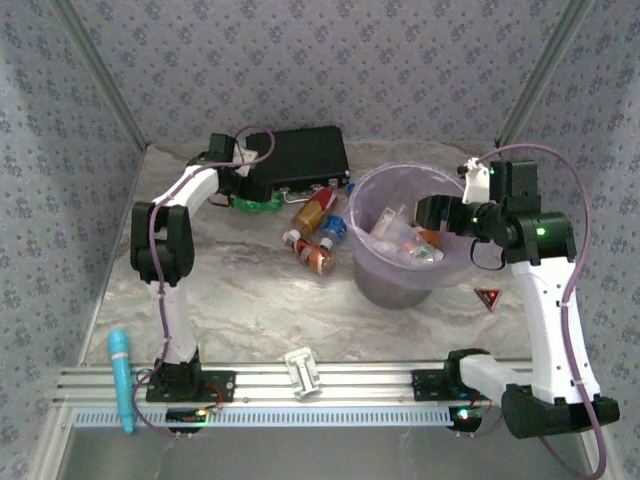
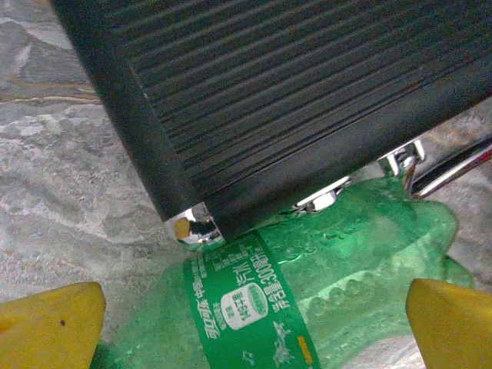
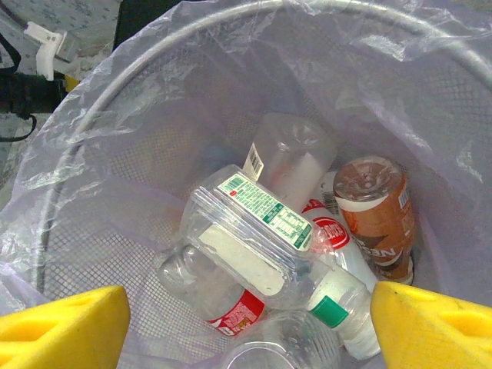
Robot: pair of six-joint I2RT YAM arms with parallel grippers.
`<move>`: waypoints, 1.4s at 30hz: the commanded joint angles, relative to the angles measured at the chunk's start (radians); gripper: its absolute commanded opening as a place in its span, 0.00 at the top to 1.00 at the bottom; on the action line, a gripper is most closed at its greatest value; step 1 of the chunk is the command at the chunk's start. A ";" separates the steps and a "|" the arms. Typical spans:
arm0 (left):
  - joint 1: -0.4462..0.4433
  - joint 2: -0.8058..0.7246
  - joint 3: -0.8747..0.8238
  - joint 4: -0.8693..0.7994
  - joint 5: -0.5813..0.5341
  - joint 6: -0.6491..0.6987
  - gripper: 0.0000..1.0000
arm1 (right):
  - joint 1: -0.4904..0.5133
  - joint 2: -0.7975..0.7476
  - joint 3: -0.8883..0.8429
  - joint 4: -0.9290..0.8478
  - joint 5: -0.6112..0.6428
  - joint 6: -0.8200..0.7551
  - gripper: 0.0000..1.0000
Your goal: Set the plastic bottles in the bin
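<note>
Soft, even light, seemingly from overhead, casts only faint shadows on the tabletop [image 1: 260,300]. The top view is slightly hazy. Glare streaks the bin [image 3: 430,92] liner; the green bottle [image 2: 346,292] looks soft.

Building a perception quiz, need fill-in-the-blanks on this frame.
The left gripper straddles a bottle coloured ____. Beside it sits a case coloured ____. The right gripper, above the bin, has jaws that stand ____.
Missing words: green; black; open.
</note>
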 commanded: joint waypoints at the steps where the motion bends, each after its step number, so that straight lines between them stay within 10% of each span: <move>1: 0.001 0.027 0.051 -0.121 0.037 0.113 0.00 | -0.009 -0.006 -0.004 -0.025 0.007 -0.005 0.16; 42: -0.031 -0.401 -0.386 0.083 0.054 -0.050 0.45 | -0.017 -0.022 0.014 0.077 -0.146 0.044 0.17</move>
